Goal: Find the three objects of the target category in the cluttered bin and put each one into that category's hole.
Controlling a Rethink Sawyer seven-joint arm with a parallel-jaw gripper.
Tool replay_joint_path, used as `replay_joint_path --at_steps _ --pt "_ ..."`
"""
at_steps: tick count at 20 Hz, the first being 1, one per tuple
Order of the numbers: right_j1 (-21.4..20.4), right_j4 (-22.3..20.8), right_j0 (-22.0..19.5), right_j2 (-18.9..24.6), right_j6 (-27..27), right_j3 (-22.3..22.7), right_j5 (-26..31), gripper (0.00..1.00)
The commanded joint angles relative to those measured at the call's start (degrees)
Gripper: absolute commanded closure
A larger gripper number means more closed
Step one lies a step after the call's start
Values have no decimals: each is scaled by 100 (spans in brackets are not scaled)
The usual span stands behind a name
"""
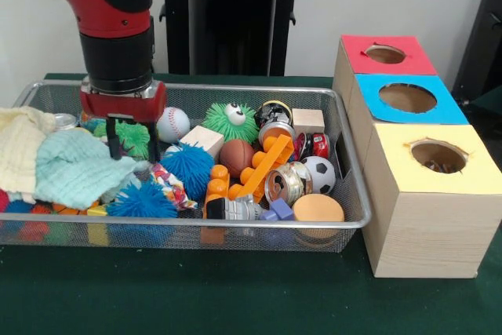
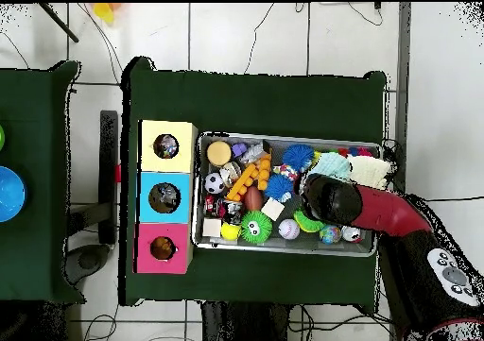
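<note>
While the red and black arm reaches down from above: its gripper (image 1: 132, 140) hangs low over the left part of the bin
Pincer: two black fingers (image 1: 114, 137) spread apart, nothing between them, tips just above a green spiky ball (image 1: 133, 137) and the edge of a pale teal knitted cloth (image 1: 74, 166)
Bin: silver wire mesh basket (image 1: 357, 209) on a green table (image 1: 235, 296), crowded with toys
Balls: white baseball (image 1: 172, 124), brown oval ball (image 1: 236, 156), black and white football (image 1: 319, 173), two blue spiky balls (image 1: 188, 169)
Other clutter: green fuzzy ball with eyes (image 1: 232, 121), orange plastic brick piece (image 1: 255, 169), wooden cube (image 1: 307, 121), cream cloth (image 1: 20, 147) at the far left
Holes: three wooden boxes just right of the bin, topped red (image 1: 387, 55), blue (image 1: 408, 99) and yellow (image 1: 439, 158), each with a round opening
Category objects: which three cannot be told
</note>
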Motion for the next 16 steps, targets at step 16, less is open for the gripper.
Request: replay_joint_path --at_steps 16 --pt "178 435 409 239 530 -58 -96 0"
